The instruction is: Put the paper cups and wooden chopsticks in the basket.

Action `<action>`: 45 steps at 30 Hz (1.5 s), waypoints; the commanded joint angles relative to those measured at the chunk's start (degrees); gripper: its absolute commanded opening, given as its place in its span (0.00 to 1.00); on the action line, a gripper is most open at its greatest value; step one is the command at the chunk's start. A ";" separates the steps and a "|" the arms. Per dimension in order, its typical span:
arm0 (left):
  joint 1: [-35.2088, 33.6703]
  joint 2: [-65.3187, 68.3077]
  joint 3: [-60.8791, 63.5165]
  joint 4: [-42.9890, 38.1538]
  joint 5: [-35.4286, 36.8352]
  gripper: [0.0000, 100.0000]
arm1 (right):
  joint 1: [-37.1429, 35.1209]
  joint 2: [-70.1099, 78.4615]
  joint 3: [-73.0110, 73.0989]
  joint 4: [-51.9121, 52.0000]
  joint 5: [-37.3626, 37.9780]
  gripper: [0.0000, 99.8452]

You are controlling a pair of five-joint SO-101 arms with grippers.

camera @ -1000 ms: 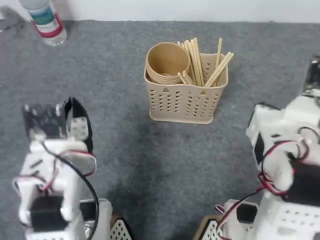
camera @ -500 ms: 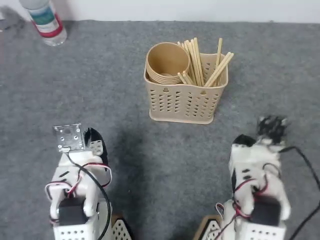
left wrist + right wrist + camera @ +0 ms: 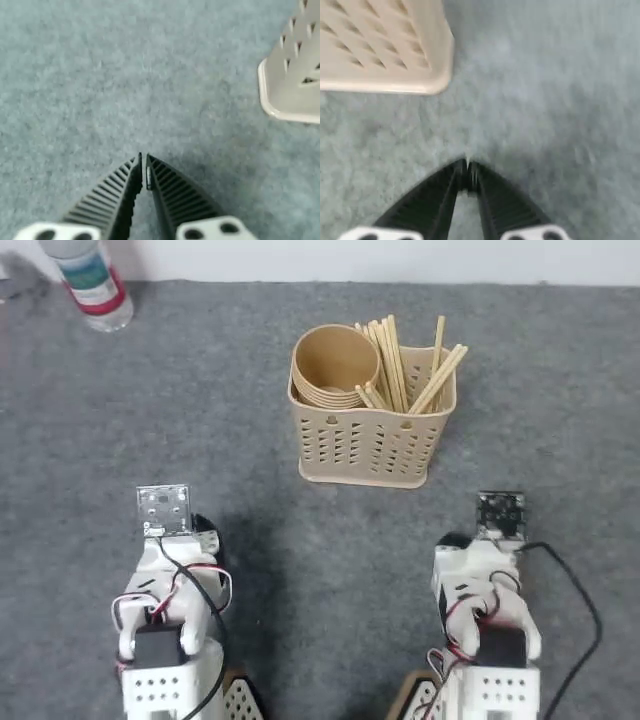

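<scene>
Grey carpet (image 3: 320, 570): left arm (image 3: 165, 585), right arm (image 3: 485, 585) tucked low, fingers (image 3: 120, 192) seemingly together.

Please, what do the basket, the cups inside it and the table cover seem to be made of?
The basket looks like matt beige moulded plastic: smooth walls with regular rows of slots. The cups look like thin brown paper, nested in a stack. The table cover seems grey felt or short carpet, judging by its fuzzy, flecked surface.
</scene>
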 commanded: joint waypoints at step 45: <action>-0.09 -0.97 -0.31 9.49 -0.53 0.01 | -2.59 -1.27 1.05 13.32 8.09 0.01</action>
